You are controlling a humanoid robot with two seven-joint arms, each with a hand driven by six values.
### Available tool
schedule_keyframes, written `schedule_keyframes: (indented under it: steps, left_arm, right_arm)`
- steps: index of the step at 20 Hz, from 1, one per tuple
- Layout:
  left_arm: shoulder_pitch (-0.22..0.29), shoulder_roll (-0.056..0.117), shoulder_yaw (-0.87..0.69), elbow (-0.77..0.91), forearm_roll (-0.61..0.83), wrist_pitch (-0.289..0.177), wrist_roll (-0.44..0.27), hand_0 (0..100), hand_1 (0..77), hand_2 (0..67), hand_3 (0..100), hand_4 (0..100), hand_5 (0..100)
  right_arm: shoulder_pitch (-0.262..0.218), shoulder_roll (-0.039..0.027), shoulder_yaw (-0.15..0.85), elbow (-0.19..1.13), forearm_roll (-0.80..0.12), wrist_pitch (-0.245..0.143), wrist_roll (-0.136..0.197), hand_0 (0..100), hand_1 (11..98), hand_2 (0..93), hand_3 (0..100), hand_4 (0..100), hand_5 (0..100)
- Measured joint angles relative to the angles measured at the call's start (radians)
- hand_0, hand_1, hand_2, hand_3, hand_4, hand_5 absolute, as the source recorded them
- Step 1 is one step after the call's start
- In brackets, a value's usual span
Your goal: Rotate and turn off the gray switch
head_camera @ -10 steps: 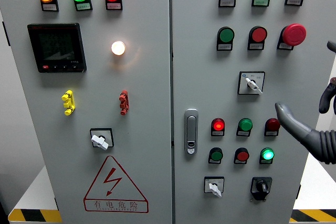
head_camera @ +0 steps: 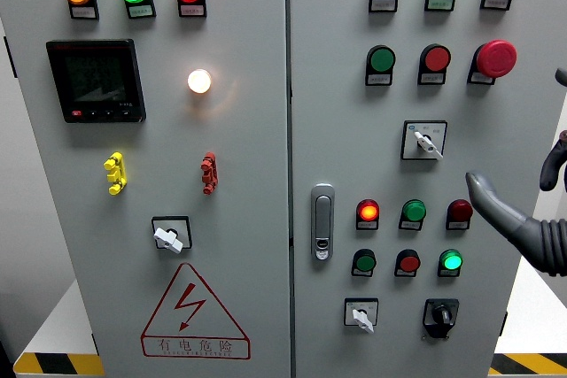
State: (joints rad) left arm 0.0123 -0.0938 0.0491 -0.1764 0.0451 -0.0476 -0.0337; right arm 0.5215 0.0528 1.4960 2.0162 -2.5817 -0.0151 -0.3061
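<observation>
The right hand (head_camera: 532,210) entered from the right edge of the panel (head_camera: 248,219), its dark fingers (head_camera: 487,196) mostly curled and the thumb extended, holding nothing. One fingertip lay just beside the dark red indicator lamp (head_camera: 459,212) in the lower lamp group. The gray switch (head_camera: 424,140) sat on the right door, above the hand and apart from it, its handle pointing down and to the right. The door handle (head_camera: 322,221) stood to the left of the lamps.
</observation>
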Motion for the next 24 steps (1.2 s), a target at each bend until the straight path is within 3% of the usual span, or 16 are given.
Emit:
schedule_keyframes:
  steps: [3,5,7,14,17,20,24]
  left_arm:
    - [0.0,0.0,0.0,0.0,0.0,0.0,0.0,0,0.0,10.5,21,13,13]
    - [0.0,-0.001,0.0,0.0,0.0,0.0,0.0,0,0.0,10.5,21,13,13]
    - [0.0,-0.001,0.0,0.0,0.0,0.0,0.0,0,0.0,10.5,21,13,13]
    - [0.0,-0.001,0.0,0.0,0.0,0.0,0.0,0,0.0,10.5,21,13,13]
    - [0.0,-0.001,0.0,0.0,0.0,-0.001,0.0,0,0.0,10.5,21,13,13]
    - [0.0,-0.001,0.0,0.0,0.0,-0.001,0.0,0,0.0,10.5,21,13,13]
    - [0.0,-0.001,0.0,0.0,0.001,-0.001,0.0,0,0.0,10.5,21,13,13]
  right_arm:
    - [0.004,0.0028,-0.008,-0.017,0.001,-0.011,-0.011,7,43.4,8.0,91,100,97]
    - [0.009,0.0093,-0.01,-0.035,0.001,-0.023,-0.014,4,42.0,20.4,92,100,96]
    - [0.011,0.0144,-0.012,-0.05,0.001,-0.032,-0.014,0,41.8,25.9,92,100,96]
    - [0.015,0.0223,-0.013,-0.09,0.017,-0.055,-0.035,0,41.3,43.0,91,100,95]
    - [0.018,0.029,-0.014,-0.112,0.043,-0.068,-0.055,0,40.9,45.5,91,100,95]
    - [0.038,0.0399,-0.015,-0.145,0.056,-0.073,-0.059,0,41.2,47.8,91,100,95]
    - [0.069,0.0444,-0.029,-0.188,0.08,-0.077,-0.067,0,41.5,49.1,91,100,95]
